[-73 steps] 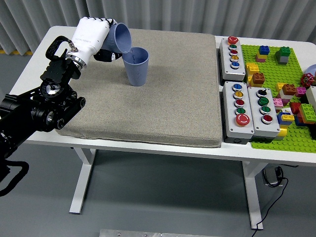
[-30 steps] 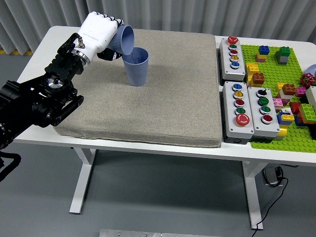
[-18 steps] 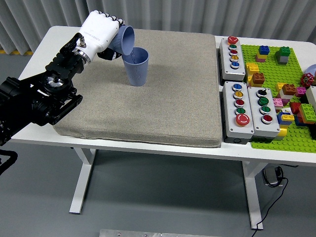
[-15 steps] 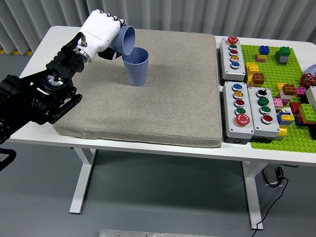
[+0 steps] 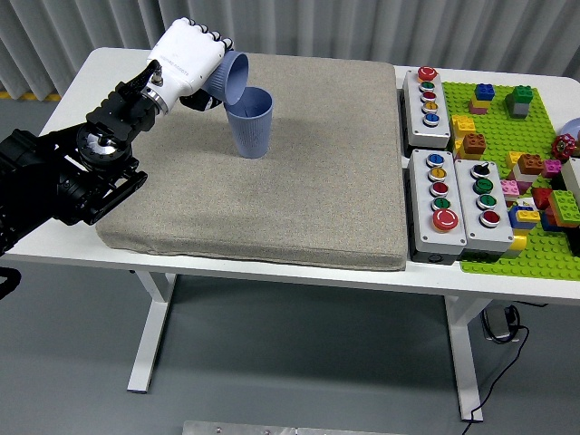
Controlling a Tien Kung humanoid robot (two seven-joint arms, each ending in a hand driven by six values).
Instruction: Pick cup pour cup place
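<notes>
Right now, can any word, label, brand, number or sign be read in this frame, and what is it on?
None can be read.
Three button boxes: any labels by the buttons are too small to make out.
Held cup in the left hand and standing cup: plain blue, no print visible.
Green brick plate: no text visible.

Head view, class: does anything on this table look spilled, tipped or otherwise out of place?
Nothing stands out. The tilted blue cup is tipped on purpose: the left hand holds it mouth-down over the upright blue cup on the grey mat. No spill shows on the mat.
</notes>
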